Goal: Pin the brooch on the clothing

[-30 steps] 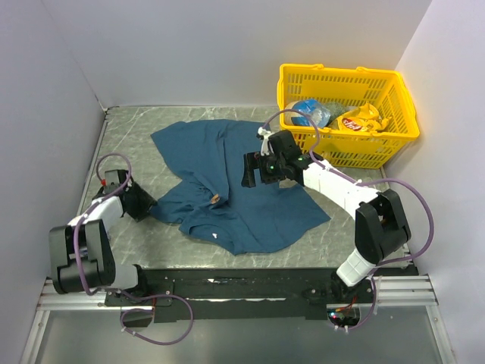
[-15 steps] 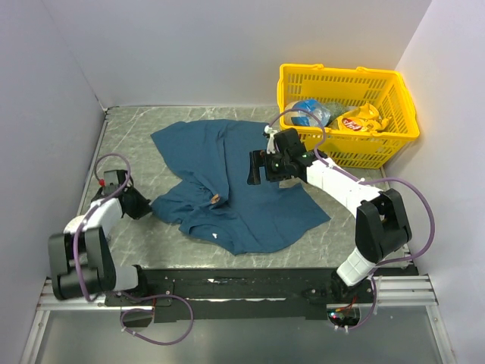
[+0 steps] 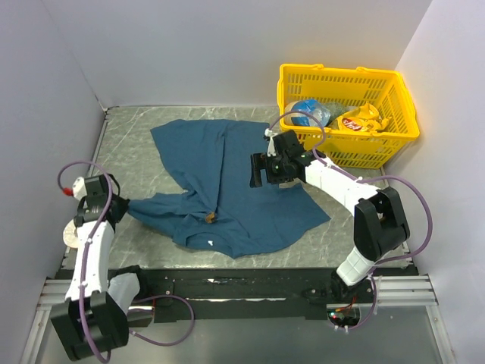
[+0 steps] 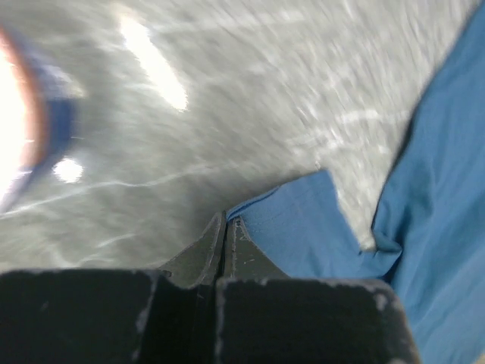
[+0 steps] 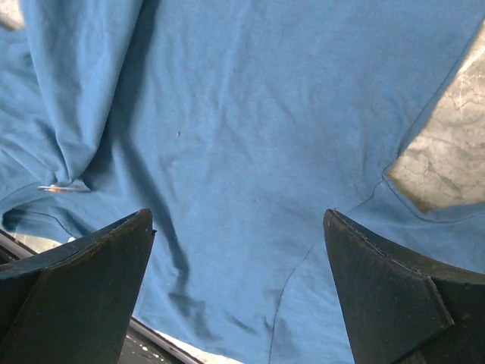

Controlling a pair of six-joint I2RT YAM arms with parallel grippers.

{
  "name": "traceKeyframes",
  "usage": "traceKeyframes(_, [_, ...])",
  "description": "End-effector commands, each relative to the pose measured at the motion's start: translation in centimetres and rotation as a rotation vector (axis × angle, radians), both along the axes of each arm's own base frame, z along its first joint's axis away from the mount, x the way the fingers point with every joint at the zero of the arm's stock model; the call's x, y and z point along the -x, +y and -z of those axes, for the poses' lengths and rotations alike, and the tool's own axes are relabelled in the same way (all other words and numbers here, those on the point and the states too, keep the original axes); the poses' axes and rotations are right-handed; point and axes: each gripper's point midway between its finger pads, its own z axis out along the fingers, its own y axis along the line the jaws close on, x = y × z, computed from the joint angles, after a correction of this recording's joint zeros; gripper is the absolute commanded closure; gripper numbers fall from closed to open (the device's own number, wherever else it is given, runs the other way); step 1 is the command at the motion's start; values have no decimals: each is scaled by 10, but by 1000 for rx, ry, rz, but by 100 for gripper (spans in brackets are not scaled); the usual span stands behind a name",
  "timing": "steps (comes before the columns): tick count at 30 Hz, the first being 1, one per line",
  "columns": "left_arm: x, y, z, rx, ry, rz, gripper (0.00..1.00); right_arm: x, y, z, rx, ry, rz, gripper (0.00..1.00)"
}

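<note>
The left jaws are pressed together on a corner of the clothing (image 4: 301, 225), a blue flap caught at their tips just above the grey table (image 4: 227, 114). Both the left wrist view and the top view show this pinch; from above, the cloth runs in a taut tongue right to the left jaws. The right jaws stand wide apart, hanging over smooth blue fabric and touching nothing. The top view places them above the right part of the shirt.

The brooch (image 3: 211, 217) shows from above and in the right wrist view, a small orange-brown speck lying on the shirt near its near edge, well apart from both jaws.

A second ago the left arm lay lower and further right. Since then it has drawn back to the left, dragging the near left corner outward, and the brooch has slid nearer. The right jaws have hardly shifted.

At the far right a yellow basket (image 3: 345, 73) holds a yellow packet (image 3: 360, 120) and a blue-and-white one (image 3: 307, 111).
</note>
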Motion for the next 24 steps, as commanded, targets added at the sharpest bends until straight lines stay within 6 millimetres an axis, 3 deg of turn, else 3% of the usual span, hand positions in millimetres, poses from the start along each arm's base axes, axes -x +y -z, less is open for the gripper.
traceKeyframes(1, [15,34,-35,-83,-52,-185,99,-8,-3,-3,18,-8,16,0])
traceKeyframes(7, [27,58,-60,-136,-74,-284,99,-4,-8,4,41,8,32,0])
traceKeyframes(14, [38,80,-71,-168,-87,-344,99,-5,-14,11,79,21,44,0])
traceKeyframes(19, [33,90,-61,-142,-58,-331,99,-2,-19,17,112,41,43,0])
traceKeyframes(24, [15,98,-50,-106,-63,-312,99,11,-15,14,187,7,-22,2])
